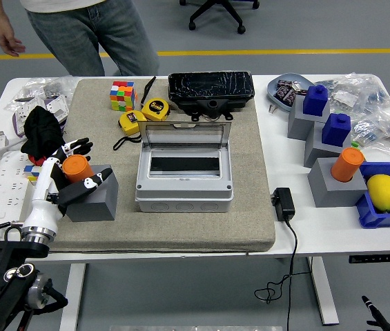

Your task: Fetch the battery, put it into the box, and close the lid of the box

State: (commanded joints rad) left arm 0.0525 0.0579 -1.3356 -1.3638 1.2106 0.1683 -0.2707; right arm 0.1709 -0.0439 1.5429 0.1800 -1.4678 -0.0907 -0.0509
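A: The fingers [77,147] of the left hand [67,172] were curled loosely around the orange battery [77,167], thumb on the near side, but I couldn't tell whether they had truly closed on it.

B: And the battery itself?

A: It stood upright in the top of a grey block [92,198] at the left of the mat [250,207]. To do it well, I'd judge the hand needed to close squarely on the sides and lift straight up, so the block didn't come along.

B: Then to the box?

A: Yes. The grey box [184,183] sat just right of the block, its clear lid [186,134] standing open at the back, so the opening was free.

B: Anything in the way?

A: A black cloth [41,127] lay close behind the hand, and two yellow tape measures [144,114] beyond the block. A person [77,31] stood at the far left corner, hands off the table. The right hand barely showed at the bottom corner.
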